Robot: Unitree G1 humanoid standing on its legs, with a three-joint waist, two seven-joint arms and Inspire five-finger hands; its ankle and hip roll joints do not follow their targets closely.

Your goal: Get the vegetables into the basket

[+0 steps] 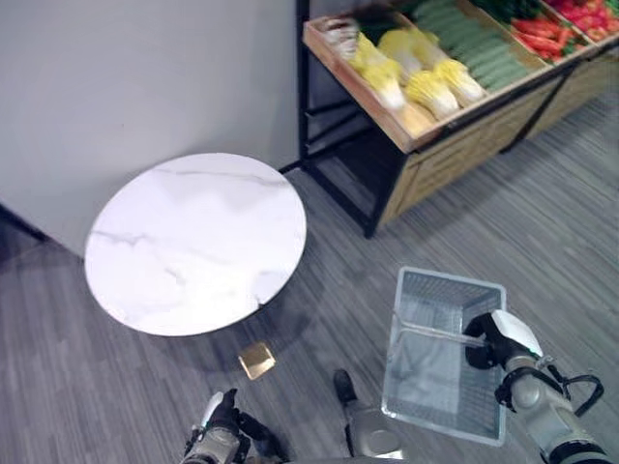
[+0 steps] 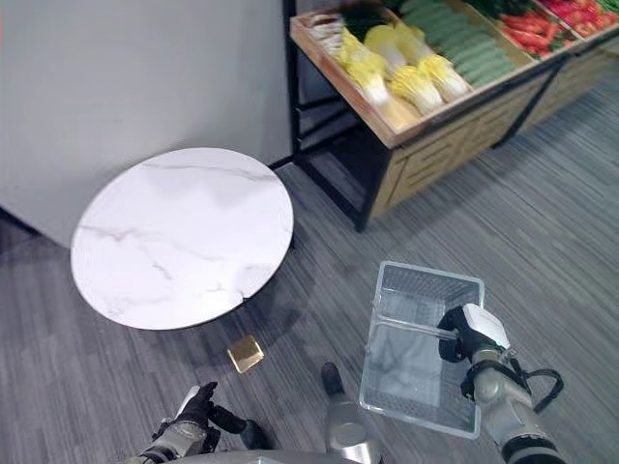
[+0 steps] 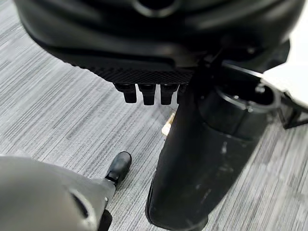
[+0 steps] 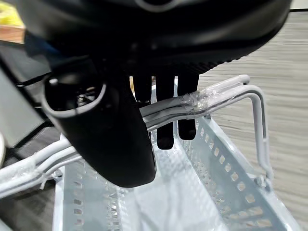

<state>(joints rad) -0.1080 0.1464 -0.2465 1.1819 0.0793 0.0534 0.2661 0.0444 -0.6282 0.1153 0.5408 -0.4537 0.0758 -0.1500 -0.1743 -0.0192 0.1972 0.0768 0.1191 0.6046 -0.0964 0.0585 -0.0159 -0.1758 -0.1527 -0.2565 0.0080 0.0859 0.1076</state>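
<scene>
Closest in: right robot hand [image 1: 503, 338] hooked round the handle [image 4: 202, 103] of the empty grey plastic basket [image 1: 440, 396], fingers curled under the bar, basket hanging low over the grey carpet [image 1: 542, 232]. Left robot hand [image 1: 221, 418] down by the side, fingers fairly straight, holding nothing. A bit further out, bare round marble tabletop [image 1: 193, 242]. Farthest off, the vegetables: napa cabbages [image 1: 426, 72], cucumbers [image 1: 479, 43] and red peppers [image 1: 542, 34] on the wooden produce stand [image 1: 455, 155]. Looks like the carry-over step, nothing loaded yet. Next up, probably: basket steady, free hand onto the small gold cube on the floor.
</scene>
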